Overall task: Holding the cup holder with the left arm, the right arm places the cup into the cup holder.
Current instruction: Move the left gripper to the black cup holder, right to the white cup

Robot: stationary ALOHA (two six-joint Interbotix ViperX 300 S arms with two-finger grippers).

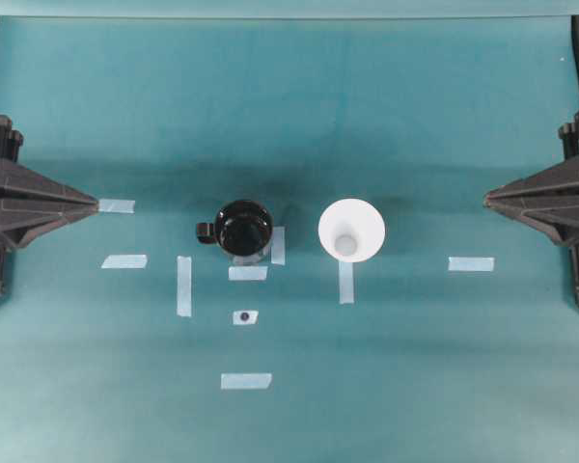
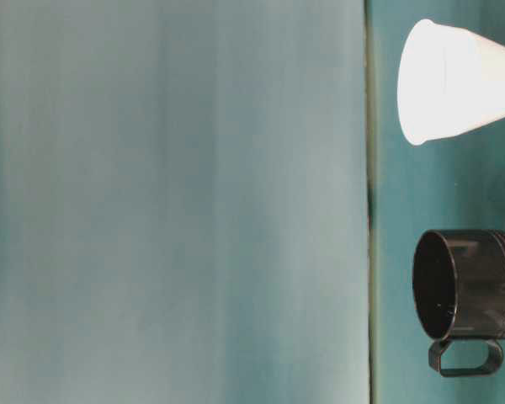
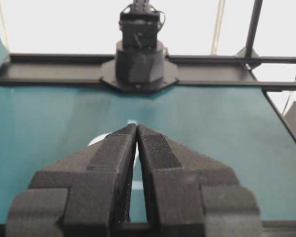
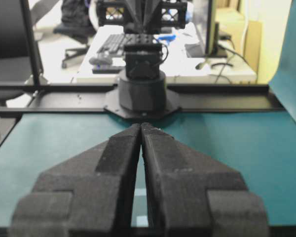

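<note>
Cup holder [image 1: 242, 228]: standing upright and untouched on the teal tabletop [image 1: 386, 386], left of centre in the overhead view, stubby handle pointing toward the left arm's side.
Left tool [image 1: 95, 204]: sitting at the left edge of the overhead view, fingers pressed together at the tips and pinching nothing; its wrist view is showing the two pads meeting in a point.
Right tool [image 1: 486, 199]: sitting at the right edge, likewise pressed together and empty, well apart from everything on the tabletop.
Cup [image 1: 351, 230]: resting just to the right of the cup holder, apart from it, wide rim up in the overhead view.
Tape strips [image 1: 249, 273]: lying around both items, apparently marking positions.
Table-level view: showing cup and holder side by side with a clear gap between them, neither one being gripped.
Progress: nothing of the task appears done; the holder is not being held and the cup is not inside it.
Left to do: the left arm is probably going to need to spread its fingers and grip the holder, then the right arm take up the cup and lower it into the holder's mouth.
</note>
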